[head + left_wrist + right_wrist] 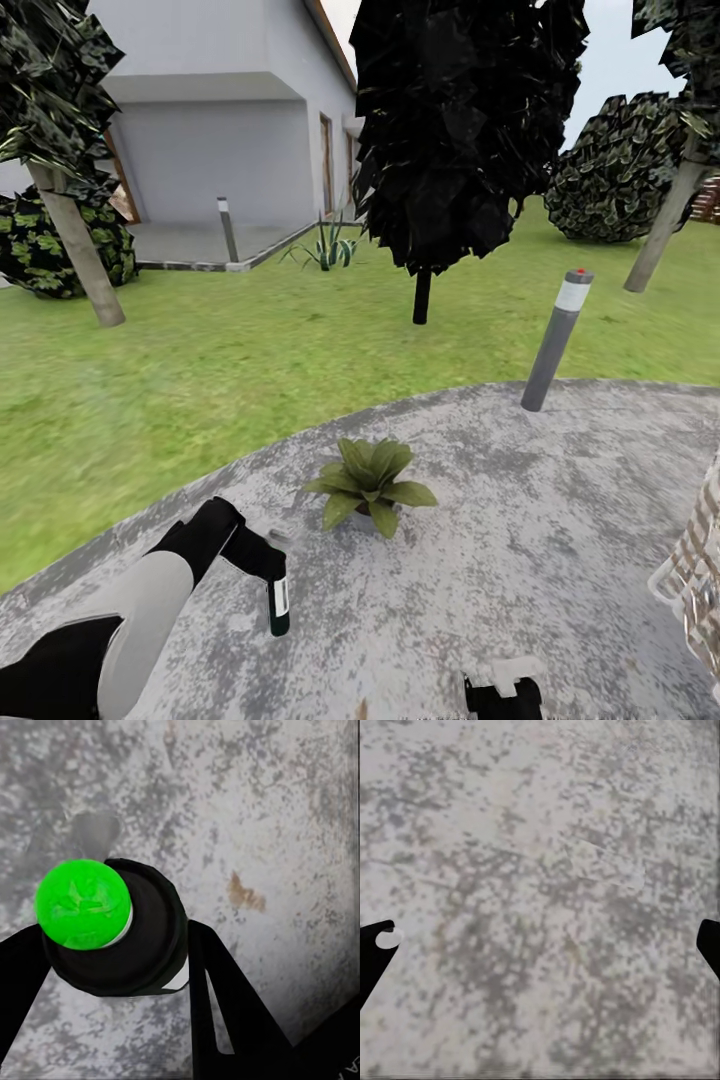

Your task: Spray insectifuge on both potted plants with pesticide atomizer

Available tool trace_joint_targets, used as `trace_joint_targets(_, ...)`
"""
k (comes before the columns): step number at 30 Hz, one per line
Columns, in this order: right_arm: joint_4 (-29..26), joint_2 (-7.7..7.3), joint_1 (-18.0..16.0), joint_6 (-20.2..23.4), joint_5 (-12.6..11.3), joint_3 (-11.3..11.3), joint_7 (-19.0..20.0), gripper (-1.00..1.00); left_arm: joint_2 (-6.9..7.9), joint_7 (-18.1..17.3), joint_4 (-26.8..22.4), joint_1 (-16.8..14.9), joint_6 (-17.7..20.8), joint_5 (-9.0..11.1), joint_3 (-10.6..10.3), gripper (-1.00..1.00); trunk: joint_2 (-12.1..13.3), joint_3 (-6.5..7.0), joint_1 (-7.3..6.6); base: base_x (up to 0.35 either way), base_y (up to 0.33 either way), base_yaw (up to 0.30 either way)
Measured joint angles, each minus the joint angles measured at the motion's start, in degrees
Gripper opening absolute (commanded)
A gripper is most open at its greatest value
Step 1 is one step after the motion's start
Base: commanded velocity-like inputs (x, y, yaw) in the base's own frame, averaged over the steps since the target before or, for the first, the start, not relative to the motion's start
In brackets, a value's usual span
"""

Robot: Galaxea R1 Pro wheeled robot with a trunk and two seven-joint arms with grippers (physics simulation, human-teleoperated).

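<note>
From the head view, the left hand (268,575) hangs low over the stone patio (520,520), closed around the pesticide atomizer (279,603), which points down toward the paving. One potted plant (370,485) sits just ahead and to the right of it, near but not touching; its brown pot is mostly hidden under the leaves. The pick-up looks done, so the step in hand is likely spraying this plant. The next move calls for swinging the bottle toward the leaves with its nozzle facing them. The second plant is somewhere beyond these frames. The right hand (503,690) is cut off at the lower edge.

In the left wrist view, the atomizer (112,926) is seen end-on between the two dark fingers (225,1005), a bright green disc at its near end. Which way the nozzle faces is hard to make out here.

The right wrist view shows mottled paving (540,900) with the fingertips (376,945) spread wide at either edge, holding nothing.
</note>
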Motion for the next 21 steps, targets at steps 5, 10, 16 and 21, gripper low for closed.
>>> trace_joint_targets(5, 0.07, -0.02, -0.01, -0.01, 0.04, -0.04, 0.01, 1.00, 0.30, 0.02, -0.73, -1.04, 3.60, 0.14, -0.15, -1.00, 0.00, 0.00, -0.03, 0.200, -0.046, -0.121)
trace_joint_targets(10, 0.11, -0.11, -0.02, -0.01, 0.07, -0.02, 0.04, 1.00, 0.23, 0.02, -0.91, -1.77, 4.34, -0.03, -0.13, -1.00, 0.00, 0.00, -0.03, 0.282, -0.182, -0.010)
trace_joint_targets(16, 0.11, -0.13, -0.02, 0.00, 0.07, -0.01, 0.06, 1.00, -0.09, -7.80, -0.94, -2.18, 4.42, -7.37, -1.08, -1.00, 0.00, 0.00, -0.03, 0.314, -0.121, -0.001)
trace_joint_targets(21, 0.11, -0.07, -0.01, 0.01, 0.15, -0.01, 0.09, 1.00, 0.55, -15.15, -3.36, -2.57, 4.41, -13.07, -2.39, -1.00, 0.00, 0.00, 0.00, 0.083, -0.008, 0.000)
